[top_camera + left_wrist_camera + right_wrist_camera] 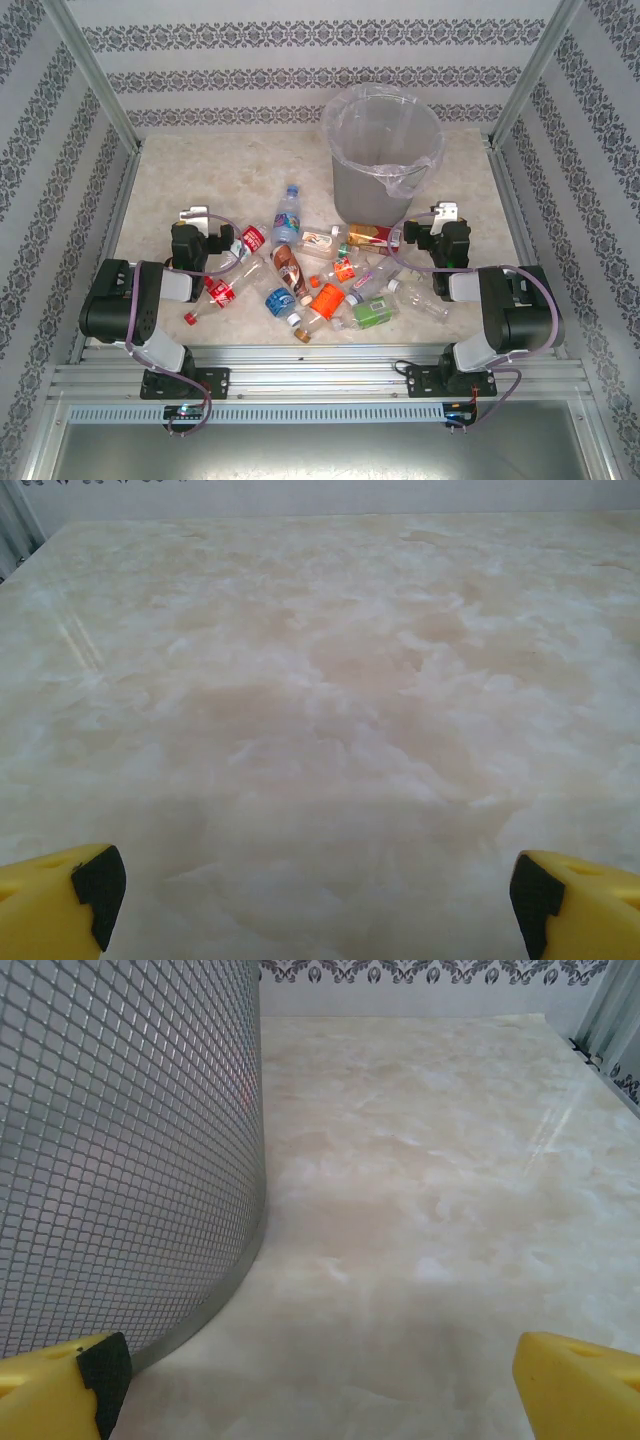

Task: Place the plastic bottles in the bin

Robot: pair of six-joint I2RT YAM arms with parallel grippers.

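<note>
Bottles (318,240) are lying in a heap on the table (200,170), close to the middle of its near edge, between the two arms. They are all lying on their sides, outside the bin (385,175). A blue bottle (288,215) is lying at the far end of the heap, with its cap pointing at the far edge. A brown bottle (288,266) is lying just nearer than that one. A red bottle (222,290) is lying at the left end of the heap, right beside the left arm (188,250). An orange bottle (327,297) is lying in the middle, touching other ones. A green bottle (372,313) is lying just to its right.

The bin is standing upright past the heap, near the far edge and toward the far right corner. A clear bag (405,178) is hanging over its rim.

The left gripper (320,910) is hanging open over bare table. Its yellow fingers (50,905) are spreading wide and holding nothing. The right gripper (320,1390) is hanging open too, with nothing between its fingers (570,1380). It is sitting low, just beside the bottom of the bin, which is showing a grey mesh up close. I cannot tell if one finger is touching the bin.
</note>
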